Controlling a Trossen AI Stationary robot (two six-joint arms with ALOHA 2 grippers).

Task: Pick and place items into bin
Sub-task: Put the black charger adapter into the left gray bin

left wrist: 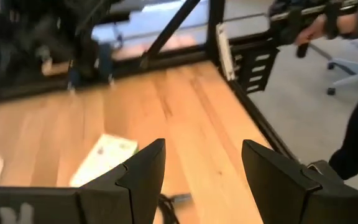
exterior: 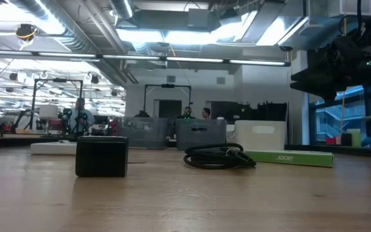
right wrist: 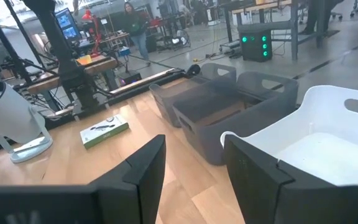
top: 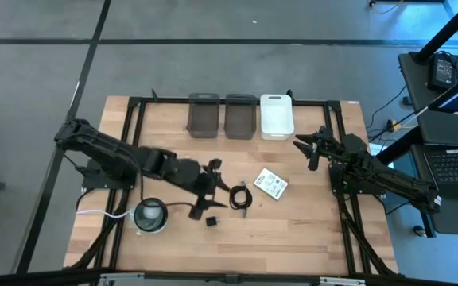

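The tiny black block (top: 211, 221) (exterior: 102, 156) sits on the table near its near edge. The coiled black cable (top: 240, 196) (exterior: 218, 156) (left wrist: 169, 205) lies just right of it. The white packets (top: 271, 184) (left wrist: 104, 158) (right wrist: 104, 130) lie flat, one further right, the other to the left, behind the black block. My left gripper (top: 217, 181) (left wrist: 204, 168) hovers open over the table's middle, just left of the cable, and touches nothing. My right gripper (top: 312, 147) (right wrist: 194, 168) is open, raised near the right edge and facing the bins.
Two grey bins (top: 203, 115) (top: 241, 115) and a white bin (top: 277, 115) (right wrist: 316, 143) stand in a row at the far edge. A round grey-white disc (top: 149, 214) with a white cord sits near the left near corner. A black frame rims the table.
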